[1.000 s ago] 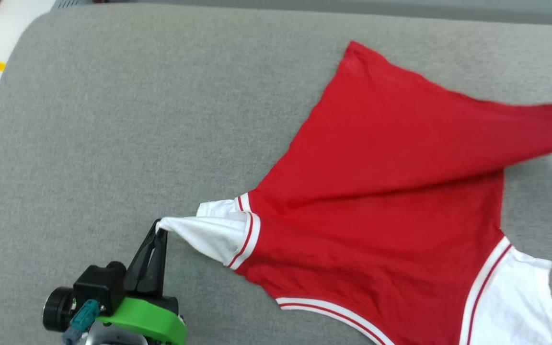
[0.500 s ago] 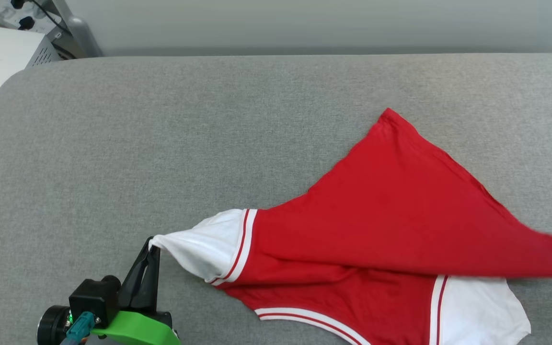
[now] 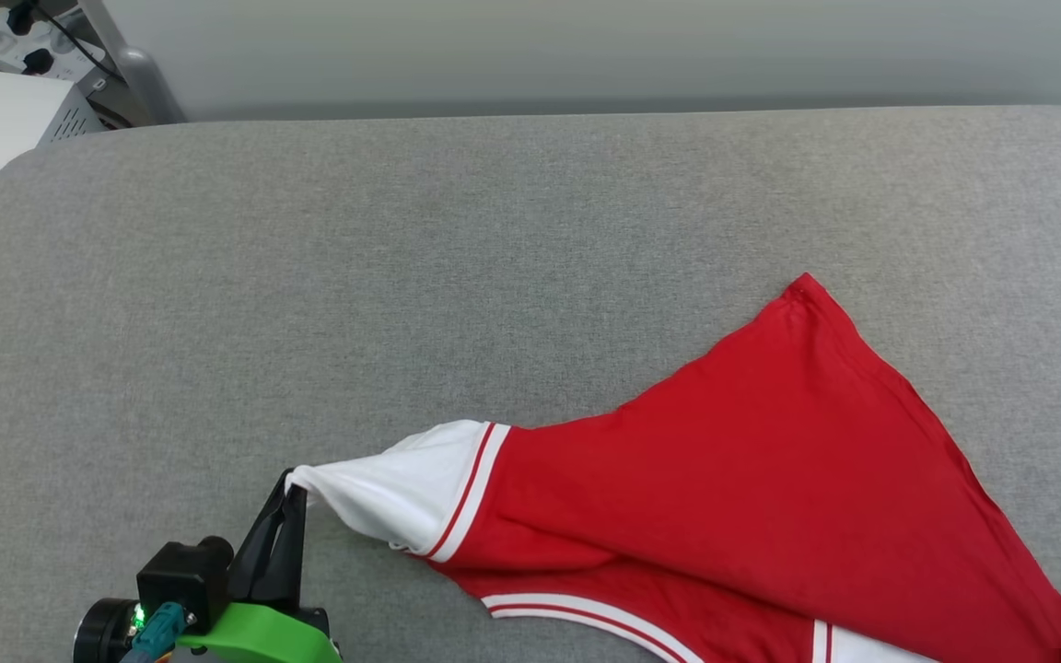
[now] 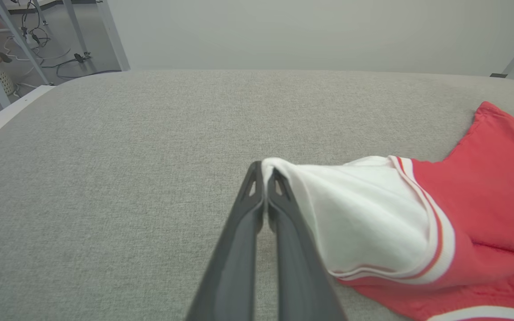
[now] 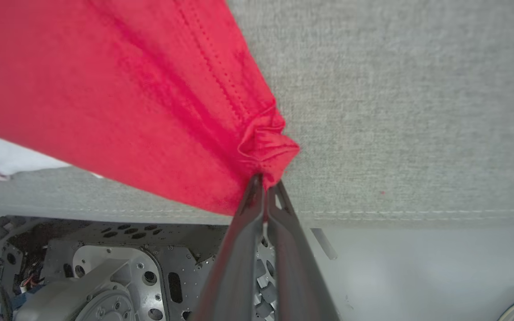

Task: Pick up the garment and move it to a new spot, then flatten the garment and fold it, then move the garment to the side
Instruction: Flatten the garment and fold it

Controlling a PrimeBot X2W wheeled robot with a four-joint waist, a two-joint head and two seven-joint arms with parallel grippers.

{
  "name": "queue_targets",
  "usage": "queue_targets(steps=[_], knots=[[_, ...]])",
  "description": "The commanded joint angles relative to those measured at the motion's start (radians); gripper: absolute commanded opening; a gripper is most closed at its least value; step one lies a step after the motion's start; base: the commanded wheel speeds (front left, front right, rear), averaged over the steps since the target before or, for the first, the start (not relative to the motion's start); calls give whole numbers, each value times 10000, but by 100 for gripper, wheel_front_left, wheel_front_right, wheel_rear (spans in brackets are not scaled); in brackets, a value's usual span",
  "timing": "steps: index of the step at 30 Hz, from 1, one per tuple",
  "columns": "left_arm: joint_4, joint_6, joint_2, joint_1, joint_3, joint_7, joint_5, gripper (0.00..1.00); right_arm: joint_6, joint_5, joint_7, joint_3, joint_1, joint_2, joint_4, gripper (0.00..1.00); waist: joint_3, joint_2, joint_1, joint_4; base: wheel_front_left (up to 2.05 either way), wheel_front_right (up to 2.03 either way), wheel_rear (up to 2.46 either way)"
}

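You are clamping left gripper [image 3: 295, 481] on white sleeve tip [image 4: 283, 171], 7 o'clock. Your right gripper [image 5: 263, 179] is pinching red hem corner [image 5: 268, 147] by near edge, toward 5 o'clock. Between them red jersey [image 3: 752, 479] is lying stretched, partly doubled, on grey padded surface [image 3: 402, 276], 6 to 4 o'clock. Likely mid-spread: flattening unfinished; folding, shifting aside are waiting.

Our left gripper [image 3: 290, 481] has long dark fingers [image 3: 273, 552] on a green mount [image 3: 259, 635]. A black box [image 3: 182, 582] and teal plug [image 3: 155, 628] sit beside it.
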Motion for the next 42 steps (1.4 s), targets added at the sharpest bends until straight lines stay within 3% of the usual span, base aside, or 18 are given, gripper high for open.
queue_targets(steps=[1, 12, 20, 28, 29, 35, 42], knots=[[29, 23, 47, 54, 35, -17, -126, 0, -7, -127, -116, -164, -181, 84, -125, 100, -29, 0, 1, -55, 0, 0, 0], [4, -1, 90, -96, -10, -11, -141, 0, -7, -832, -681, -961, -2037, -237, -1836, 100, 18, 0, 1, -9, 0, 0, 0], [-90, -98, 27, -559, -135, -60, 12, 0, -7, -1252, 128, 591, -4678, -745, -2237, 100, 581, 0, 1, 327, 0, 0, 0], [-179, -275, -146, -1214, -337, -142, 244, 0, -7, -1308, 1978, 2991, -7611, -1256, -900, 100, 1396, 0, 1, 885, 0, 0, 0], [-226, -333, -240, -1465, -412, -174, 332, 0, -7, -1287, 2360, 3671, -8604, -1111, -243, 100, 1726, 0, 1, 1106, 0, 0, 0], [-295, -398, -466, -1751, -532, -237, 450, 0, -7, -1265, 2362, 4668, -10042, -552, 1180, 100, 2290, 0, 1, 1446, 0, 0, 0], [-126, -517, -607, -2009, -563, -286, 525, 0, -7, -1153, 1822, 5681, -10586, -163, 2909, 100, 2703, 0, 1, 1701, 0, 0, 0]])
